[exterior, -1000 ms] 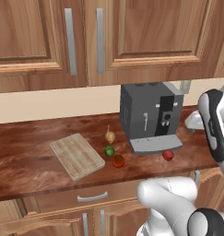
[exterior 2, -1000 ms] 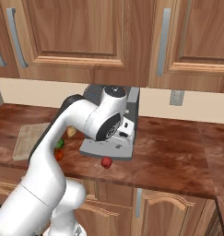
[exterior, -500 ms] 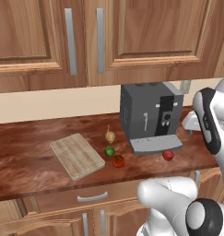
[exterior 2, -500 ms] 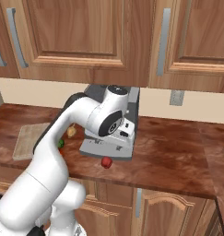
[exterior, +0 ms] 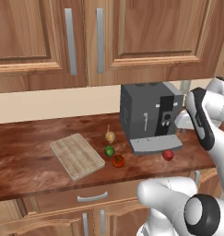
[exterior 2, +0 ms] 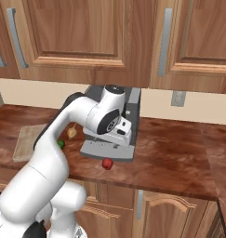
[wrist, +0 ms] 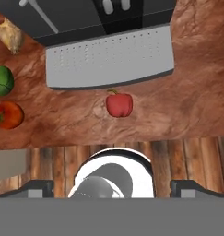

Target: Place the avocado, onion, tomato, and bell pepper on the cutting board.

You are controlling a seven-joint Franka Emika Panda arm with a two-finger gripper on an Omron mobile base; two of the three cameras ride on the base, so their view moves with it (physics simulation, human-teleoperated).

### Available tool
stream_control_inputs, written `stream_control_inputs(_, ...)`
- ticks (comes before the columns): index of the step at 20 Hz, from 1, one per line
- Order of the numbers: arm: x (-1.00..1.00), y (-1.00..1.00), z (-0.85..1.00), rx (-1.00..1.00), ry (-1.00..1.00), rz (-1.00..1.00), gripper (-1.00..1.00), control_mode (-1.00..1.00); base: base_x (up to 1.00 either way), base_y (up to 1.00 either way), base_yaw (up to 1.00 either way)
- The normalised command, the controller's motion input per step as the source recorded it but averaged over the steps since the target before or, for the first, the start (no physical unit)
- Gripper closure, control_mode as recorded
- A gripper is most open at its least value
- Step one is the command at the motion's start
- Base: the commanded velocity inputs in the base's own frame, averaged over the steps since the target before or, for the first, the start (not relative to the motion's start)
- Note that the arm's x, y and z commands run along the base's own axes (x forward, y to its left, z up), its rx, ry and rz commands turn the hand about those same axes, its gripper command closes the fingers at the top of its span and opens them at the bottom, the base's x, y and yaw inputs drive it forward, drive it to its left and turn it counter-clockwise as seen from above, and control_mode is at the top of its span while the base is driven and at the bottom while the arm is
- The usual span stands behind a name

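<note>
Above bell pepper, hand open, cutting board bare

No legible text anywhere

Grey coffee machine at countertop's two o'clock, wooden cabinets at twelve, drawer handle at six.

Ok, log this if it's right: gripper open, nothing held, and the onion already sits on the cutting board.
Not right. In the left base view the onion lies on the counter, beside the cutting board, not on it. The gripper is open and holds nothing.
</note>
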Motion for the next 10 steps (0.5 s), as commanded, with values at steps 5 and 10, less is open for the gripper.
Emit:
stream_control_inputs(5, 0.24, 0.06, -0.15, 0.00, 0.00, 0.02, -1.00, -1.00, 0.00, 0.00, 0.00)
stream_control_inputs(10, 0.29, 0.04, -0.22, -0.03, -0.02, 0.00, -1.00, -1.00, 0.00, 0.00, 0.00)
